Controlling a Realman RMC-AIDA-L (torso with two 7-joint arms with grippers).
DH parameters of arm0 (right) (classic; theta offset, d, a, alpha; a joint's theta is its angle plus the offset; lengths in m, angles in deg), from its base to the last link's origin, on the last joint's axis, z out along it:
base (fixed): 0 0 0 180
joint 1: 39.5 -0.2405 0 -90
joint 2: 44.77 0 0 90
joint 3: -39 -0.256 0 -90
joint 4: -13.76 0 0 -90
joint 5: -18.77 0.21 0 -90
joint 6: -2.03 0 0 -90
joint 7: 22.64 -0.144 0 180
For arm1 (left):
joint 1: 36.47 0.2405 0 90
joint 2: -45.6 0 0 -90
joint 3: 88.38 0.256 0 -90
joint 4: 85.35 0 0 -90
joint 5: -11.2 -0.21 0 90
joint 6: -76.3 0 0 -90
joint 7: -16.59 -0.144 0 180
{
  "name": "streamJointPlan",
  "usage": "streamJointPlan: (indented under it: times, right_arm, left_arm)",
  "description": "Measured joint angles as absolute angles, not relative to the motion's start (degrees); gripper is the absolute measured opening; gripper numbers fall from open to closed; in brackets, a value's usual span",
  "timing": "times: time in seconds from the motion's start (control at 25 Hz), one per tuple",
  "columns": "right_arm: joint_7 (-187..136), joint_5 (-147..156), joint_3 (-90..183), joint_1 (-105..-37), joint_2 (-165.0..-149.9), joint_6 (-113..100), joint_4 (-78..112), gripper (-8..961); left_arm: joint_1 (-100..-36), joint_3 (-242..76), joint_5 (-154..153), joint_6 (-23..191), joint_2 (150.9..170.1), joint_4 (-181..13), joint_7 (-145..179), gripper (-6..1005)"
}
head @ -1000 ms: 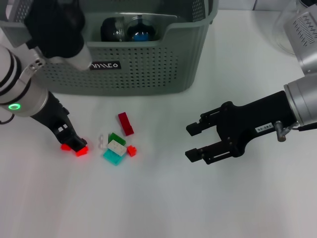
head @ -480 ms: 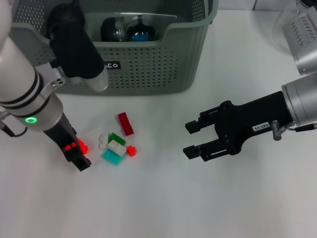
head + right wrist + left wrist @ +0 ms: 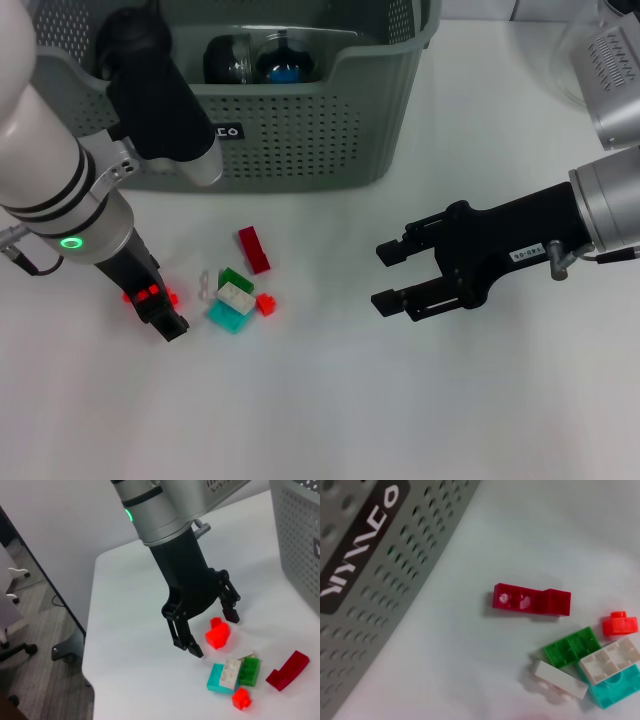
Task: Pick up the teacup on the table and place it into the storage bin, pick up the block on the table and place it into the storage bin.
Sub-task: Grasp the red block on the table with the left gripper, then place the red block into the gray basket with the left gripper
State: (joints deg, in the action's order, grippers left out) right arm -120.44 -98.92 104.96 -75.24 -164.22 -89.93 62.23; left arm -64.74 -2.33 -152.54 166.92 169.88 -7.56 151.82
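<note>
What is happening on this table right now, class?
The left hand is down at the table with its fingers open around a bright red block. Beside it lies a small heap of loose blocks. The right hand hovers open off to the side, holding nothing. The storage bin stands behind, with dark items already inside.

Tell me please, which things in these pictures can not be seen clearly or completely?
1. Head view: the bright red block is partly covered by the left gripper.
2. Head view: the storage bin is cut off by the top edge, and the left arm covers its left part. The dark objects inside cannot be identified.
3. Left wrist view: the left gripper's own fingers do not appear.
4. Head view: a clear object is cut by the right edge.
</note>
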Motion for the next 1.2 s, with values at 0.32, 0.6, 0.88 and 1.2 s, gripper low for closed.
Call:
streamJointPlan:
  times: [0.32,0.6,0.88,1.2]
  right_arm:
    - [-120.4,-98.9,105.2,-75.3,-164.20,-89.5,62.1,685]
    - [-120.4,-98.9,105.0,-75.3,-164.02,-89.5,62.1,686]
    - [-120.3,-98.9,104.9,-75.3,-163.76,-89.5,62.1,685]
    - [-120.7,-98.9,104.9,-74.9,-163.09,-89.9,62.1,685]
  left_arm:
    - [-65.4,-2.3,-152.5,165.8,169.73,-9.4,151.4,835]
    - [-65.5,-2.4,-152.5,165.8,169.60,-8.8,151.4,595]
    - [-64.3,-3.0,-152.5,166.9,169.63,-4.8,152.7,402]
    - [-61.8,-15.6,-137.4,178.3,170.22,9.0,156.5,403]
